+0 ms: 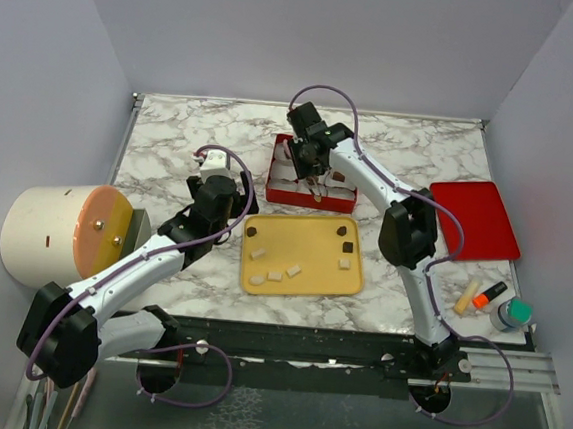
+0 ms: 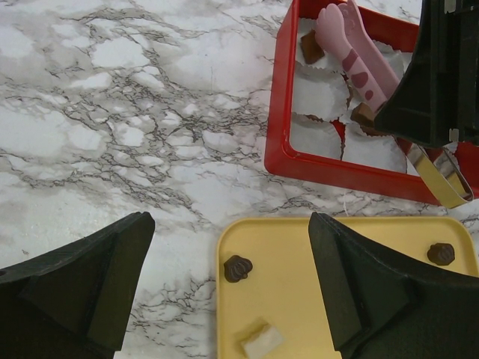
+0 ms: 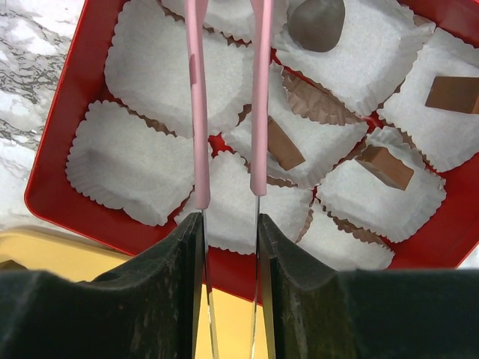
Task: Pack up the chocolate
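A red box (image 1: pixel 308 203) of white paper cups stands behind a yellow tray (image 1: pixel 300 286). Dark chocolates (image 1: pixel 251 231) (image 1: pixel 348 247) lie on the tray among pale pieces (image 1: pixel 274 275). My right gripper (image 1: pixel 315 172) is shut on pink-tipped tongs (image 3: pixel 196 112) held over the box (image 3: pixel 67 112); their tips are out of the right wrist view. Some cups hold a domed chocolate (image 3: pixel 317 24) and brown blocks (image 3: pixel 385 166). My left gripper (image 2: pixel 228 221) is open and empty above the tray's far left corner, over a ridged chocolate (image 2: pixel 238 268).
A red lid (image 1: pixel 474 219) lies at the right. Markers (image 1: pixel 490 294) and a green-capped jar (image 1: pixel 512 313) sit at the front right. A large white cylinder with an orange end (image 1: pixel 59 233) stands beside the left arm.
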`<act>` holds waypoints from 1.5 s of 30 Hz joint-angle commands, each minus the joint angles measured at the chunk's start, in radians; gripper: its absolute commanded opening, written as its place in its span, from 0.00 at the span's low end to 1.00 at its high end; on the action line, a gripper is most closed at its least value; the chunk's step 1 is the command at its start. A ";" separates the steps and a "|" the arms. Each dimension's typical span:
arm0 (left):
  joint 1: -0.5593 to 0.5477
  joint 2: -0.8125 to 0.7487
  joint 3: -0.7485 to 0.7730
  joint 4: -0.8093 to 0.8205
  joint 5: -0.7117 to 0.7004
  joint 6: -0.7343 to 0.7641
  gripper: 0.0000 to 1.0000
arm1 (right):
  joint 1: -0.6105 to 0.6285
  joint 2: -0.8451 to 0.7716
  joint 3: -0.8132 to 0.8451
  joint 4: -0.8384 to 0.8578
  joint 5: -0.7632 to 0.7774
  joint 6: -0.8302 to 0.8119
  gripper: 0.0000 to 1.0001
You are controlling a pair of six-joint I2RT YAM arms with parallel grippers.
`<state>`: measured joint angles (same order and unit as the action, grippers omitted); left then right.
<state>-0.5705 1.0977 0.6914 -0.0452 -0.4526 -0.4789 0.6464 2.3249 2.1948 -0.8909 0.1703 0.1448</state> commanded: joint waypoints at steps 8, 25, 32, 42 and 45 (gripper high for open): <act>0.007 0.008 -0.009 0.027 0.020 -0.007 0.96 | -0.013 0.014 0.021 0.015 -0.028 0.001 0.39; 0.013 0.026 0.001 0.029 0.014 -0.003 0.96 | 0.023 -0.301 -0.282 0.093 -0.030 0.001 0.27; 0.019 0.018 0.013 0.011 -0.005 0.005 0.95 | 0.127 -0.455 -0.471 0.093 -0.020 -0.002 0.27; 0.021 -0.023 0.018 -0.028 -0.031 -0.006 0.95 | 0.289 -0.718 -0.837 0.127 -0.066 0.075 0.31; 0.021 -0.032 0.025 -0.041 -0.036 -0.010 0.96 | 0.330 -0.751 -0.888 0.120 -0.075 0.081 0.34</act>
<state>-0.5556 1.0966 0.6914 -0.0540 -0.4599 -0.4789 0.9398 1.6436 1.3537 -0.7948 0.1265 0.1947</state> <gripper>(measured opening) 0.955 0.331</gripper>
